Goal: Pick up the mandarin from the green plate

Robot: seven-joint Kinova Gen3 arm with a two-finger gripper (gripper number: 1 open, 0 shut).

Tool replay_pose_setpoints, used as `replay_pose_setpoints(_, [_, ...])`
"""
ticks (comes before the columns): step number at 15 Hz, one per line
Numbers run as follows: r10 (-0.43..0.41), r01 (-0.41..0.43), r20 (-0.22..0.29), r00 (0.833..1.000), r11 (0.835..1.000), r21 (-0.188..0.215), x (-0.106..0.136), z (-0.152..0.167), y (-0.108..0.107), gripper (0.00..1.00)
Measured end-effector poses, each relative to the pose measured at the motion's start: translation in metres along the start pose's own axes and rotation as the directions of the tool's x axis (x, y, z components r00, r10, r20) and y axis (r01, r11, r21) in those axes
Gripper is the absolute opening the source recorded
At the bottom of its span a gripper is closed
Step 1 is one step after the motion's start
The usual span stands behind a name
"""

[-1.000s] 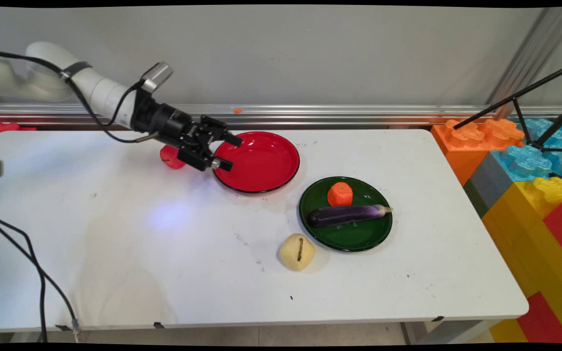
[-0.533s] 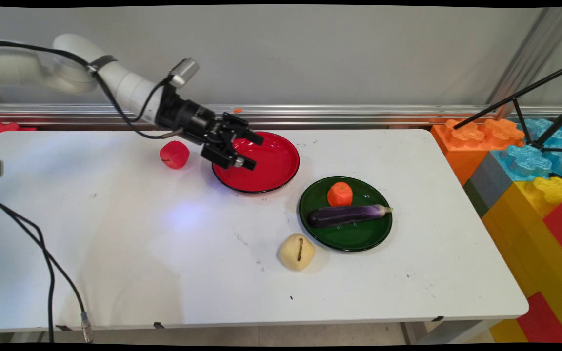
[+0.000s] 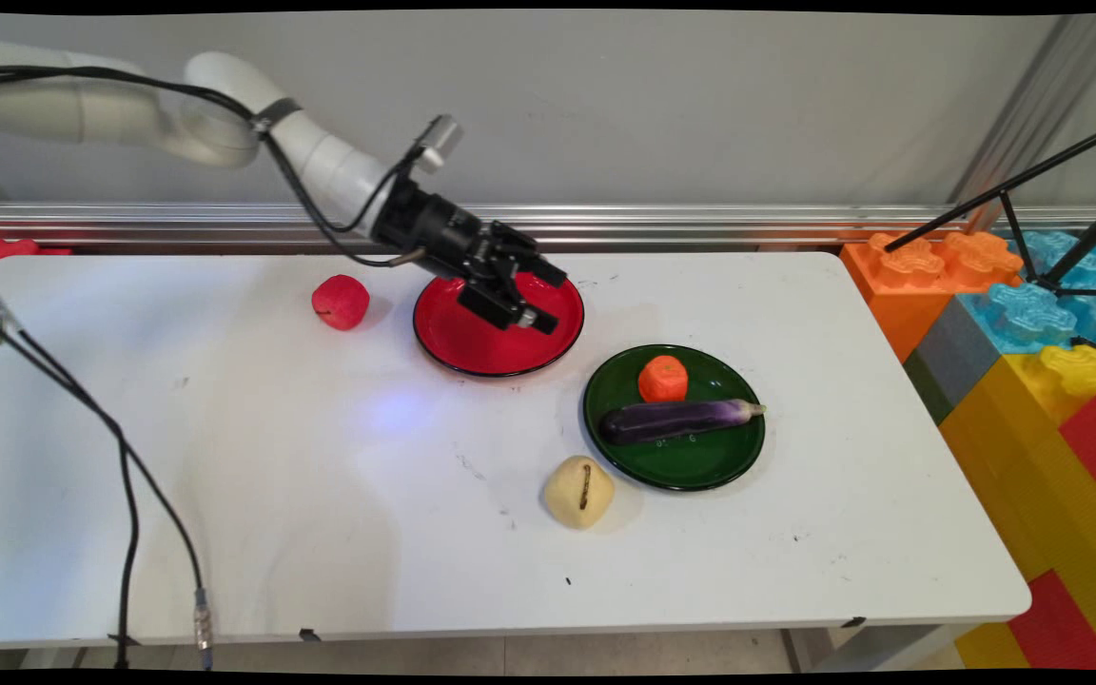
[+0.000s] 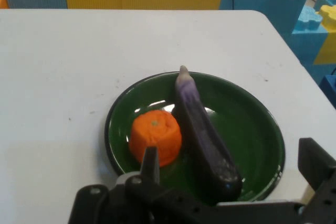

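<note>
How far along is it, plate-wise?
Done: orange and eggplant lie on the green plate. In hand: nothing; the jaws hang open and empty over the red plate, which shows nothing on it. Loose on the table: apple beside the red plate, potato beside the green.

orange behind eggplant (both on plate)

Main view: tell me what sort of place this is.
Probably a robotics lab set up for tabletop handling trials: toy food such as an eggplant on a green plate, oversized plastic building blocks beside the white table, and a robot arm with its open tool.
</note>
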Motion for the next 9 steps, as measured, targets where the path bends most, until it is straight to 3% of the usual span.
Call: replay_pose_setpoints(9, [-0.017, 0.018, 0.093, 0.996, 1.0, -0.013, 0.019, 0.052, -0.026, 1.0])
